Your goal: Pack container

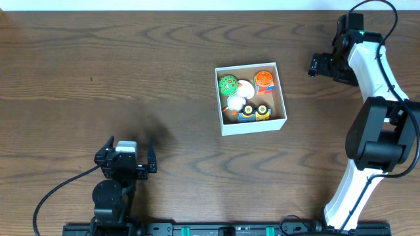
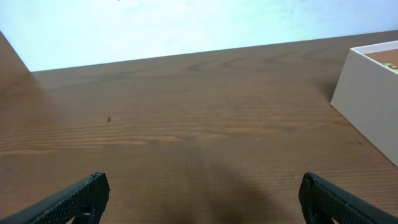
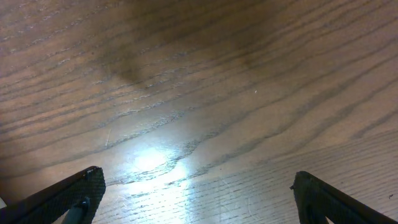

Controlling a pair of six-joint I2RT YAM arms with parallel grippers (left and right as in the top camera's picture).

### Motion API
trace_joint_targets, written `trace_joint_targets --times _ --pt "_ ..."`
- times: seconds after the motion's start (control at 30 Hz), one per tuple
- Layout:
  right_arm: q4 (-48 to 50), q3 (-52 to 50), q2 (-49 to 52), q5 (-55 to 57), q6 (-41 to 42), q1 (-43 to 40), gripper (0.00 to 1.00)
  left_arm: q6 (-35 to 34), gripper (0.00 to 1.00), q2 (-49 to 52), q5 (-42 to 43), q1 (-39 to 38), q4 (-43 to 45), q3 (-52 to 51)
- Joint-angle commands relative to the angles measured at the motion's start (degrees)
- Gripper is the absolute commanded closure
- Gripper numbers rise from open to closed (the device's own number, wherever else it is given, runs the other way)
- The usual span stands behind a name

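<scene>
The container (image 1: 254,125), a square white box with a tan inside, sits mid-table. It holds a green ball (image 1: 228,84), an orange ball (image 1: 264,79), a white toy (image 1: 244,88) and a yellow-and-blue toy (image 1: 254,112). My left gripper (image 1: 129,152) hovers open near the front left, far from the box. In the left wrist view its black fingers (image 2: 93,190) stand wide apart over bare wood, and the container's white wall (image 2: 370,93) shows at the right edge. My right gripper (image 1: 315,65) is open to the right of the box; the right wrist view shows only wood between its fingers (image 3: 87,183).
The white right arm (image 1: 374,72) rises along the table's right side from its base (image 1: 344,203). A black rail (image 1: 230,229) runs along the front edge. The table's far edge (image 2: 186,55) meets a pale backdrop.
</scene>
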Motion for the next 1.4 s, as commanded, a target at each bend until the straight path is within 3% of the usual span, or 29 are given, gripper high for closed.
trace_joint_targets --times 0.0,0.4,0.6,0.83,0.97,1.13,1.37 --pt "0.00 -0.22 -1.33 0.15 0.61 -0.17 0.01 0.76 0.02 -0.33 0.13 0.35 -0.13 -1.66" --pt "-0.04 -0.31 -2.71 -0.09 0.44 -0.24 0.01 0.76 0.02 -0.33 0.13 0.35 -0.13 -1.66" --pt "8.79 -3.61 -11.61 -2.01 -1.62 1.73 0.01 0.76 0.02 -0.33 0.13 0.35 -0.13 -1.66" --pt "36.22 -28.87 -32.65 -1.97 -13.38 8.55 0.01 0.76 0.02 -0.33 0.13 0.35 -0.13 -1.66" --pt "47.06 -45.57 -48.11 -1.44 -15.06 11.23 0.01 0.76 0.02 -0.33 0.13 0.35 -0.13 -1.66" --pt "53.11 -60.43 -65.05 -1.46 -15.04 11.47 0.01 0.76 0.02 -0.33 0.13 0.35 -0.13 -1.66" --pt "53.07 -75.34 -85.85 -1.57 -15.06 11.45 0.01 0.76 0.02 -0.33 0.13 0.35 -0.13 -1.66"
